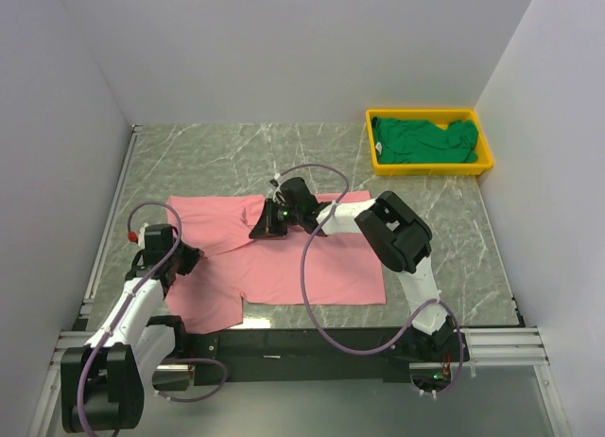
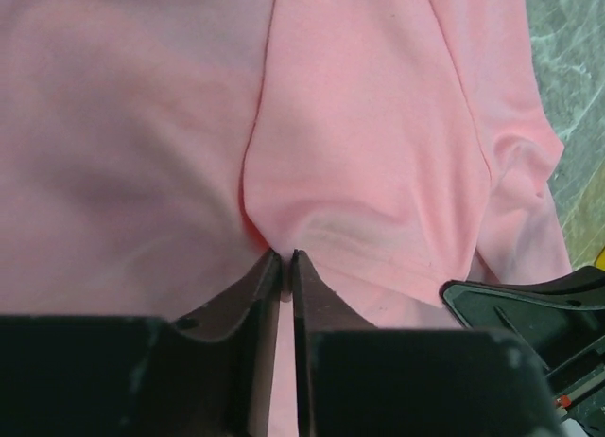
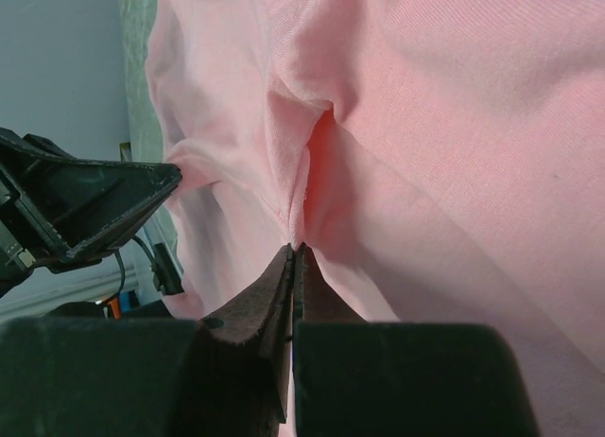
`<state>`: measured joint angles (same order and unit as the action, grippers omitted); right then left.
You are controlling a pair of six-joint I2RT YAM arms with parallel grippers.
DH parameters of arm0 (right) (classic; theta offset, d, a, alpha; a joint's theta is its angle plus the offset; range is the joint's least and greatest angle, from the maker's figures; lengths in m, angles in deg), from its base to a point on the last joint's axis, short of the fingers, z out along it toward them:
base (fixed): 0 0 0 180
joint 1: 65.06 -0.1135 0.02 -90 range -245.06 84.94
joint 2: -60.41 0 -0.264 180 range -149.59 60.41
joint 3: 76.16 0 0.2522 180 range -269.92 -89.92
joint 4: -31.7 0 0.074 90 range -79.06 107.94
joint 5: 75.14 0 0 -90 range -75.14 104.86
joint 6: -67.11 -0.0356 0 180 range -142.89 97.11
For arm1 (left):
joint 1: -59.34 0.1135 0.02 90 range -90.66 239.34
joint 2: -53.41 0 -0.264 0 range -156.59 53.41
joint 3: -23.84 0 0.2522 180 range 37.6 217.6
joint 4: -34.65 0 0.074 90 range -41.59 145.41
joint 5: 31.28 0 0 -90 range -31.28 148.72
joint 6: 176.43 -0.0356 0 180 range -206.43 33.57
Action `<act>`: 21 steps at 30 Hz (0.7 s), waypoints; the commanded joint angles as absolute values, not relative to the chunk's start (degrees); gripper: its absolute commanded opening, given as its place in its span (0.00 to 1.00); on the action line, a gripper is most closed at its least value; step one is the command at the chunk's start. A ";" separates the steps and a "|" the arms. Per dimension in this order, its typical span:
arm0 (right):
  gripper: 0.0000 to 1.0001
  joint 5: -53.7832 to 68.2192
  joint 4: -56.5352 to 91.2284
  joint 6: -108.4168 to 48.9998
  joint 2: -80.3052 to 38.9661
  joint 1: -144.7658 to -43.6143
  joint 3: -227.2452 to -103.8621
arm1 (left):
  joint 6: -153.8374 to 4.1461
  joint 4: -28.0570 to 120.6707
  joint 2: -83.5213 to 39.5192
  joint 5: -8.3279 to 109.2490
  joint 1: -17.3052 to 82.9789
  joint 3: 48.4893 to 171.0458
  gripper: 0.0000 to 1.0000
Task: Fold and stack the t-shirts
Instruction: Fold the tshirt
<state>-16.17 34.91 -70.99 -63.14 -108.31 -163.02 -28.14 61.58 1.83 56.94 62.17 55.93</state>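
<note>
The pink t-shirt point(image 1: 302, 253) lies spread on the marble table, partly folded. My left gripper point(image 1: 194, 257) is shut on a pinch of its cloth at the left side; the left wrist view shows the pink cloth point(image 2: 359, 172) gathered between the tips of the left gripper point(image 2: 285, 257). My right gripper point(image 1: 267, 227) is shut on the shirt near its middle; the right wrist view shows the pink cloth point(image 3: 425, 125) puckered at the tips of the right gripper point(image 3: 296, 250). The dark green t-shirt point(image 1: 421, 139) lies crumpled in the yellow tray point(image 1: 430, 165).
The yellow tray stands at the back right by the right wall. White walls close in the table on the left, back and right. A black rail point(image 1: 302, 342) runs along the near edge between the arm bases.
</note>
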 commanded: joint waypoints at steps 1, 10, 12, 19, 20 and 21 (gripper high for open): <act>0.00 -15.90 34.91 -69.83 -59.91 -107.78 -163.57 | -27.63 63.00 2.78 56.17 62.24 56.41 0.13; 0.00 -15.64 33.41 -69.21 -59.12 -107.34 -163.48 | -26.93 65.37 0.93 54.07 62.24 56.58 0.06; 0.00 -15.64 33.32 -69.21 -59.47 -107.25 -163.75 | -26.31 66.07 1.02 53.54 62.24 56.85 0.06; 0.00 -16.08 32.62 -69.13 -60.44 -106.81 -164.89 | -26.04 69.77 2.25 53.71 62.24 59.48 0.06; 0.00 -16.08 32.36 -69.04 -60.35 -106.72 -164.98 | -26.04 69.94 2.08 53.54 62.24 59.83 0.06; 0.00 -16.08 31.92 -68.86 -60.26 -106.72 -165.24 | -26.04 70.12 1.82 53.36 62.24 60.10 0.06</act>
<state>-16.06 32.55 -69.85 -63.07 -107.43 -163.04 -26.72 69.10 1.29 54.41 62.14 56.93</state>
